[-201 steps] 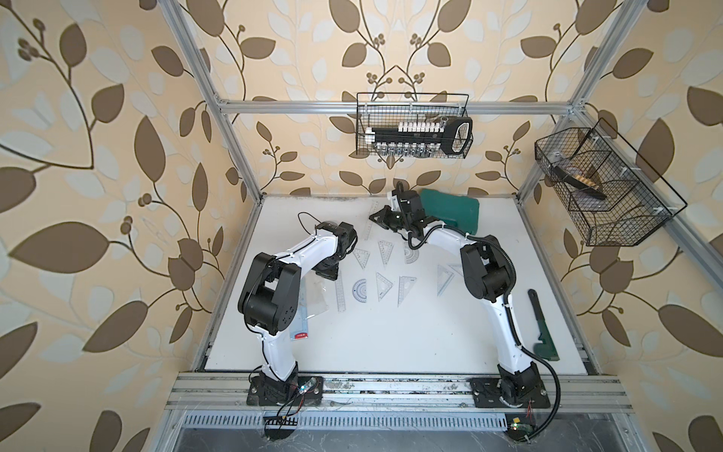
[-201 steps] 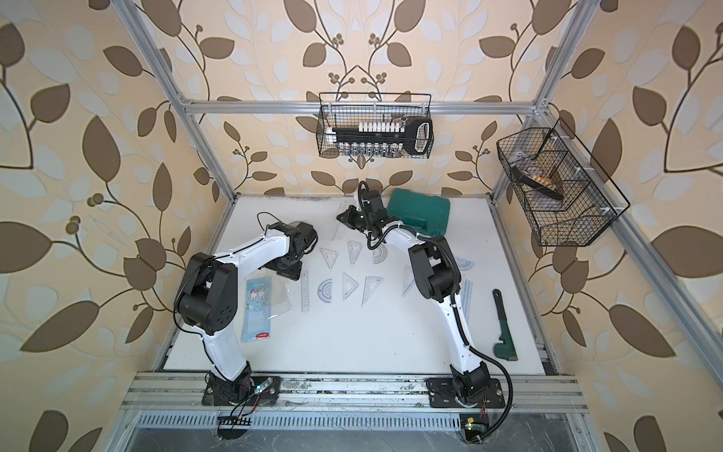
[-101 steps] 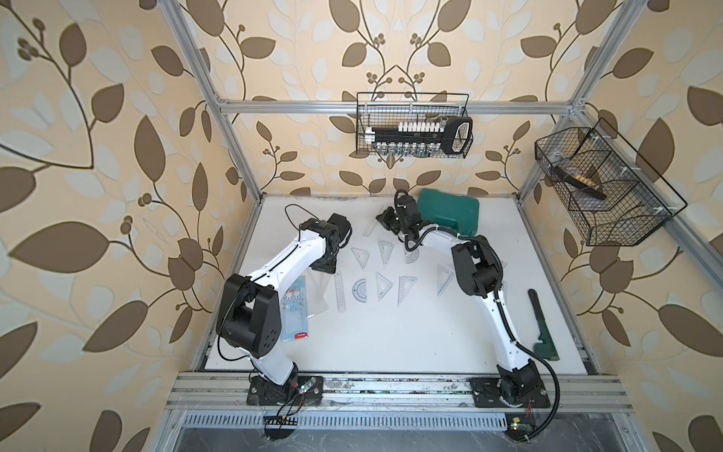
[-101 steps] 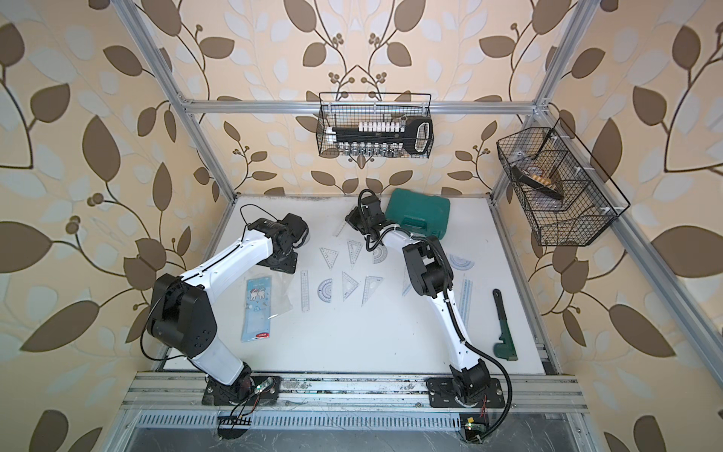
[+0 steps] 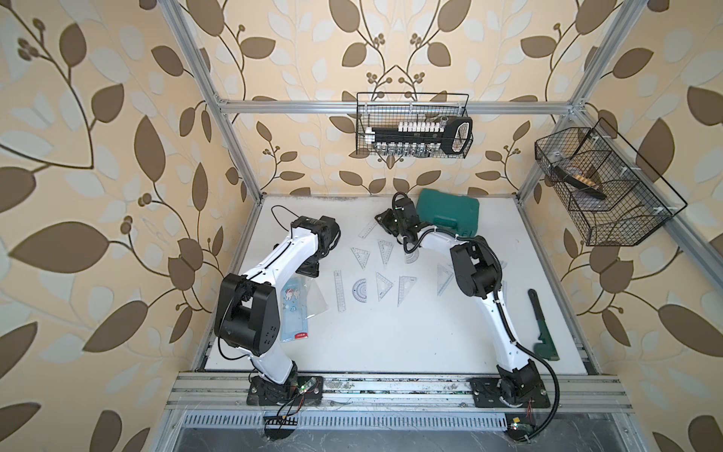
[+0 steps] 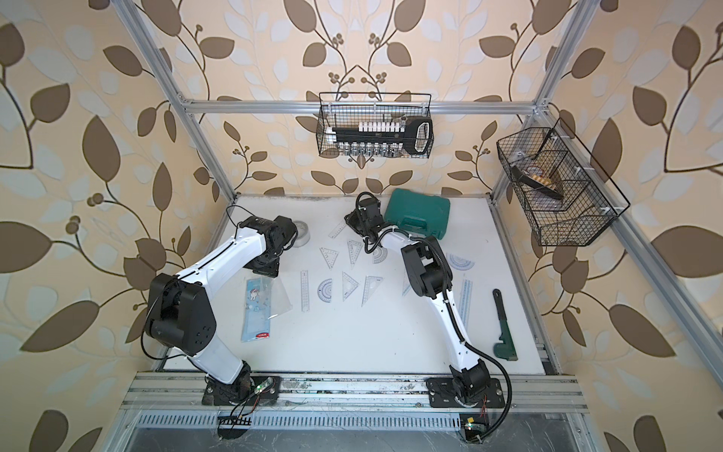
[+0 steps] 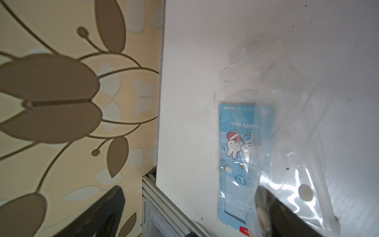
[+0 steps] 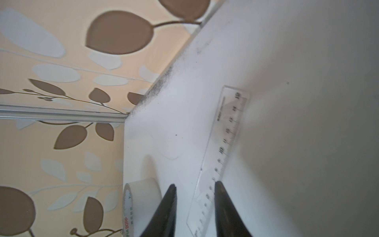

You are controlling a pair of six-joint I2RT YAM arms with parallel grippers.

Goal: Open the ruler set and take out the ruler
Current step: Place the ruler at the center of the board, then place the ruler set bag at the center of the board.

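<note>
The ruler set, a blue cartoon-printed pack [image 5: 294, 313] [image 6: 256, 309] [image 7: 235, 147], lies flat near the table's left edge. A loose clear sleeve [image 7: 297, 143] lies half over it. My left gripper [image 5: 310, 269] [image 7: 188, 215] hovers at the pack's far end, open wide and empty; the sleeve veils one finger [image 7: 287, 217]. A clear ruler [image 5: 367, 229] [image 6: 337, 230] [image 8: 225, 143] lies flat at the back of the table. My right gripper [image 5: 382, 220] [image 8: 194, 186] stands over its near end with its jaws apart, not gripping it.
Several clear set squares, protractors and rulers [image 5: 360, 291] lie in rows mid-table. A tape roll [image 6: 301, 235] [image 8: 141, 197] stands left of the right gripper. A green case [image 5: 448, 213] sits at the back, a green wrench [image 5: 542, 328] at the right edge. Wire baskets hang on the walls.
My right gripper's jaws have parted and the clear ruler now lies free on the table. The left arm's elbow has swung left and toward the front edge.
</note>
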